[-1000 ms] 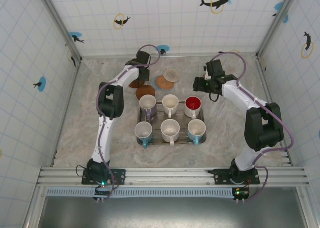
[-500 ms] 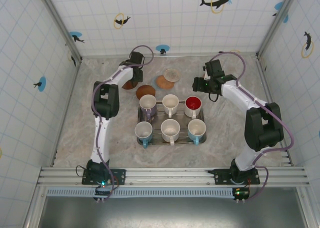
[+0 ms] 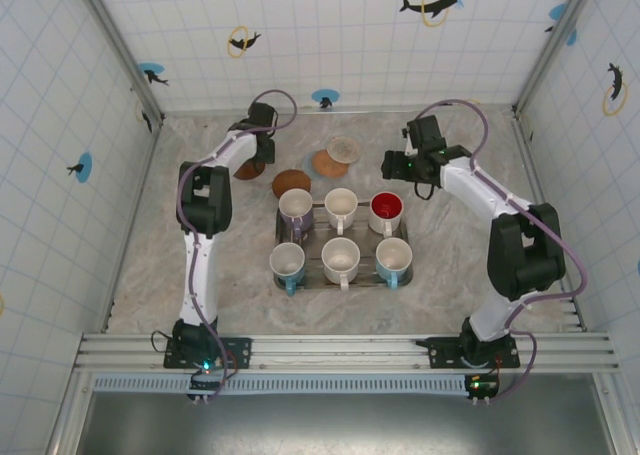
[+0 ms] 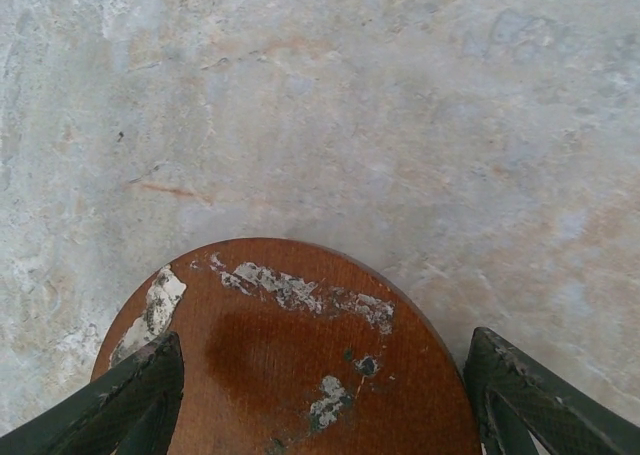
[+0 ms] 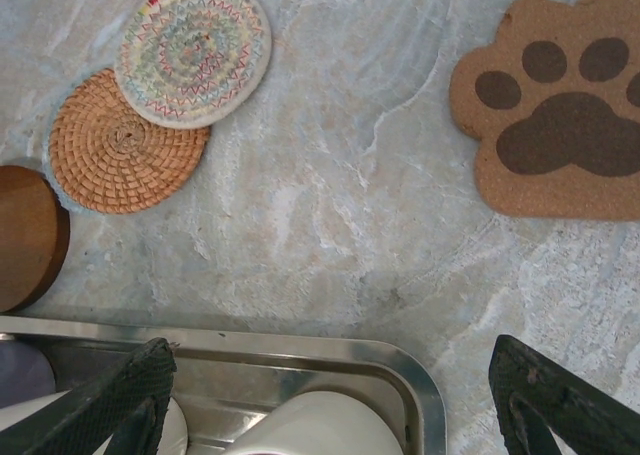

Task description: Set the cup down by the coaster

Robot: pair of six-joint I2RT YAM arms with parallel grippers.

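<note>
Starting nearest the arm bases, you have six cups (image 3: 341,257) standing in the steel tray (image 3: 364,281) at the middle of the bench (image 3: 150,265). None has been lifted out, so the cup itself is not yet in play.

Just beyond the tray's far left corner lies a second wooden coaster (image 3: 292,182). Past it sit a rattan coaster (image 3: 328,163) and a braided coaster (image 3: 343,149), the two touching.

The right fingers (image 5: 570,405) hang over the tray's far rim, spread wide and holding nothing. That arm has barely stirred over the last second. Its wrist view also gives you a paw-shaped mat (image 5: 560,115) lying well apart from the round coasters.

The change is at the far left. The left fingers (image 4: 540,405) stand wide about a dark wooden coaster (image 4: 290,375), one at each edge. Over the last second that coaster has travelled leftwards with them, away from the others, to its present spot (image 3: 247,171). I judge from this that it is dragged along rather than gripped.

My finding is that you are setting out a coaster on clear bench before fetching a cup. Leave it flat, then send an arm to the tray.
</note>
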